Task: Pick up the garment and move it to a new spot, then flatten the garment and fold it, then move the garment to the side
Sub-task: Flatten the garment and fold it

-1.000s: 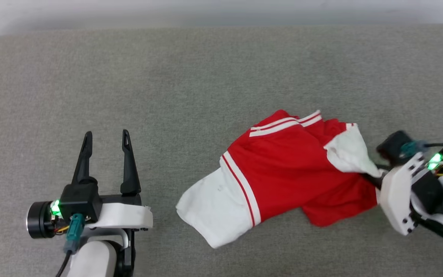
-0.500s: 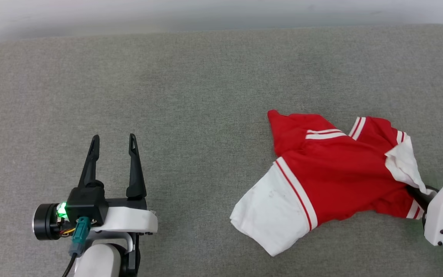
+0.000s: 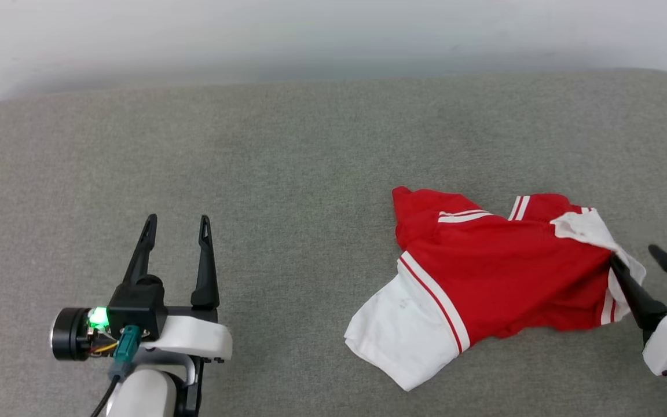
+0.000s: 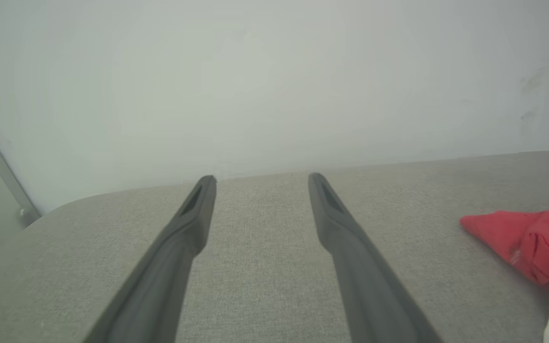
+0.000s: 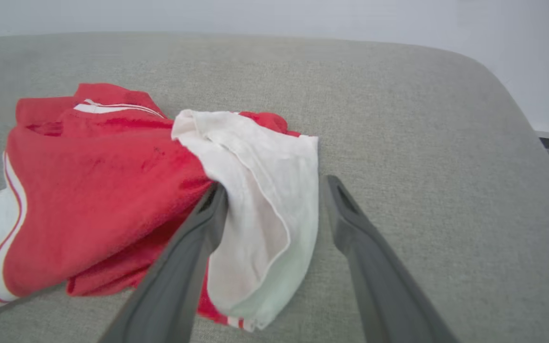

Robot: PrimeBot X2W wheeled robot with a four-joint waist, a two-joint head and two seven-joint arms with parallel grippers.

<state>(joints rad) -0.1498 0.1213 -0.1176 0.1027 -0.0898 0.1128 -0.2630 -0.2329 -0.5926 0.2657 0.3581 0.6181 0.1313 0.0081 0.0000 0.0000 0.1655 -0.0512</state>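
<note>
Red fabric with white sleeves: one garment (image 3: pixel 507 272), a T-shirt, lying crumpled and partly doubled over on the right half of the tabletop (image 3: pixel 310 174).

- Tabletop: covered in grey woven cloth, with rounded corners; a pale wall (image 3: pixel 333 40) stands behind it.
- Garment, detail: one white sleeve (image 3: pixel 403 341) spreads flat toward the front edge, joined to the red body by a red-and-white seam. White striped trim (image 3: pixel 464 216) shows along the far folds. A second white sleeve (image 3: pixel 585 227) is bunched at the right end.
- Right hand (image 3: pixel 633 253): at the garment's right end, fingers spread apart and gripping nothing. In the right wrist view the hand (image 5: pixel 275 183) has its left finger touching the garment (image 5: pixel 103 190) at the edge of the bunched sleeve (image 5: pixel 265 190), which lies loose across the gap. The right finger stands clear on bare cloth.
- Left hand (image 3: pixel 178 220): over the left half of the tabletop, well apart from the garment, fingers spread and empty. The left wrist view shows this hand (image 4: pixel 261 178) over bare grey cloth, with a red corner of the garment (image 4: pixel 517 238) at the right edge.
</note>
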